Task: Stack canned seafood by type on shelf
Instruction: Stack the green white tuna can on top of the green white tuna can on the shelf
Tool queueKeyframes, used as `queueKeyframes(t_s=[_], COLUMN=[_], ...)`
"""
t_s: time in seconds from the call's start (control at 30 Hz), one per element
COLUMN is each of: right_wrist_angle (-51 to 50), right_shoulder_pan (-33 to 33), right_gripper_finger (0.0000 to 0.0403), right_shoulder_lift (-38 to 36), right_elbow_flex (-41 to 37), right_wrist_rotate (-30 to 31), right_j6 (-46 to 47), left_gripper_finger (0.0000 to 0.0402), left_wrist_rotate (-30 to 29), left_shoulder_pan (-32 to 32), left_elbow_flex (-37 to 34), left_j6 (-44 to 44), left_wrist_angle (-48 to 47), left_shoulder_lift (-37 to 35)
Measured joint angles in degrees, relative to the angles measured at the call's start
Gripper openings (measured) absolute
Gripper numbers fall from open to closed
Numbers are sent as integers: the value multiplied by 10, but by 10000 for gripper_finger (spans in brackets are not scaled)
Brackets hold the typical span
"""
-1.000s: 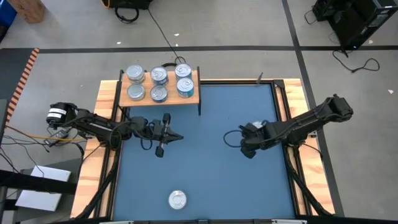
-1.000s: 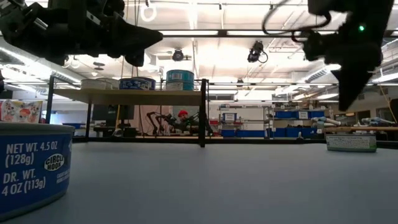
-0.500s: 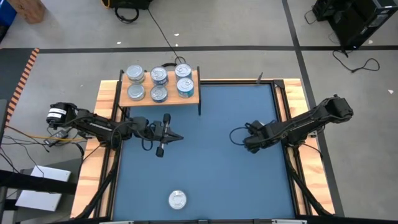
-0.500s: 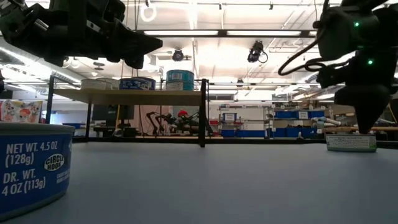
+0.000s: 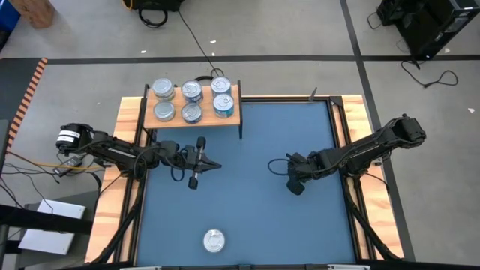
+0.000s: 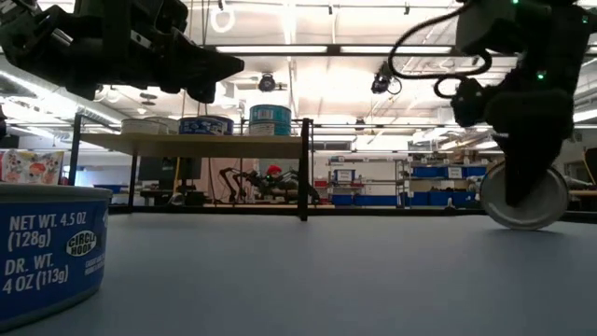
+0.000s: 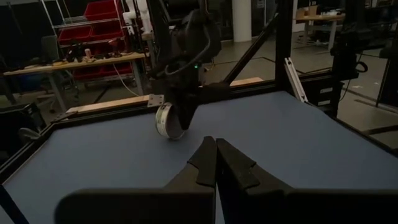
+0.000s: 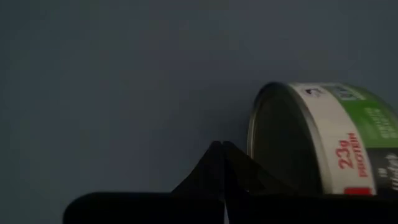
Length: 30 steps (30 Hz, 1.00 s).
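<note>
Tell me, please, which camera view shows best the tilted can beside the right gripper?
The right wrist view: the tilted can fills its side, silvery end and green-and-white label visible. The low view shows it on edge behind the shut right gripper. The left wrist view shows it far off. In the high view the arm hides it.

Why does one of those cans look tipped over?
It is. A can by the right hand stands on its edge on the table, lid sideways, while the others sit flat. The hand is shut, not holding it.
</note>
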Motion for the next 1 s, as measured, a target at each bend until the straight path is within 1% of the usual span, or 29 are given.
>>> queueKeyframes(t_s=[0.33,0.47,0.57,0.67,0.83,0.9,1.0], right_wrist_angle=[-4,-30,-86,-163,-282,-332,-389], right_shoulder_pan=[3,14,22,25,25,25,28], right_gripper_finger=[2,12,33,67,125,137,135], right_shoulder_lift=[0,0,0,0,0,0,0], right_elbow_flex=[65,110,146,176,190,190,190], right_wrist_rotate=[4,25,40,51,48,40,29], right_j6=[-51,-64,-61,-50,-11,12,44], left_gripper_finger=[5,5,5,5,5,5,5], left_wrist_rotate=[0,0,0,0,0,0,0], left_shoulder_pan=[0,0,0,0,0,0,0], left_elbow_flex=[0,0,0,0,0,0,0], left_j6=[0,0,0,0,-1,-2,-2], left_wrist_angle=[0,0,0,0,0,0,-1], left_shoulder_lift=[0,0,0,0,0,0,0])
